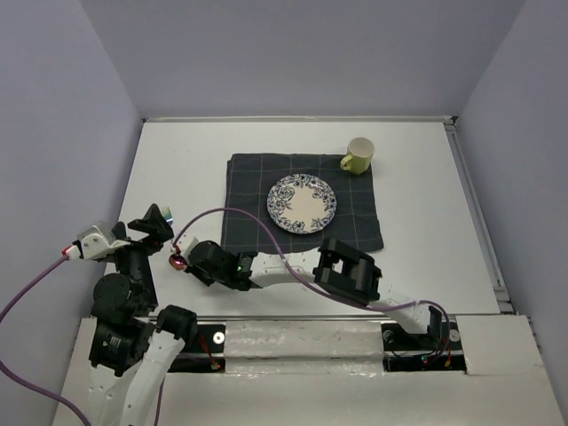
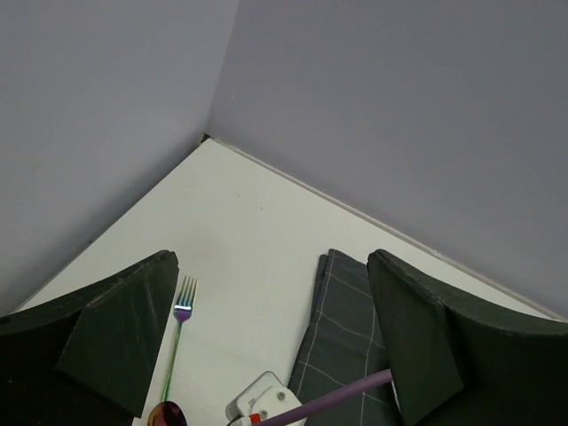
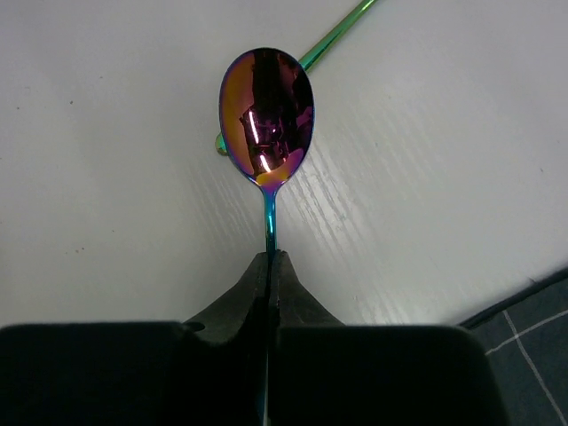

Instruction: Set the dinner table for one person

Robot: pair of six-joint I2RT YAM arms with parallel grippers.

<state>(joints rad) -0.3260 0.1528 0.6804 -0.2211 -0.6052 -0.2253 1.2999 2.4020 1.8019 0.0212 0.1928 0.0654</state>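
Most of the spoon's (image 3: 266, 111) handle is hidden inside the right gripper (image 3: 269, 266), whose jaws are pressed together on it just below the neck. In the overhead view only its reddish bowl shows, at the gripper's left tip. Its long axis runs straight out from the jaws, bowl leading and pointing toward the left arm. The bowl is mirror-bright, purple and gold, on a teal neck. It overlaps the end of the green fork (image 3: 337, 35) handle, and whether they touch cannot be told. The spoon is over the bare white tabletop (image 1: 186, 160), left of the dark gridded cloth (image 1: 253, 191) that carries the patterned plate (image 1: 302, 203) and yellow cup (image 1: 358, 154). The left gripper (image 2: 271, 337) gapes wide, holding nothing, and its fingers cut off the tabletop's near part.
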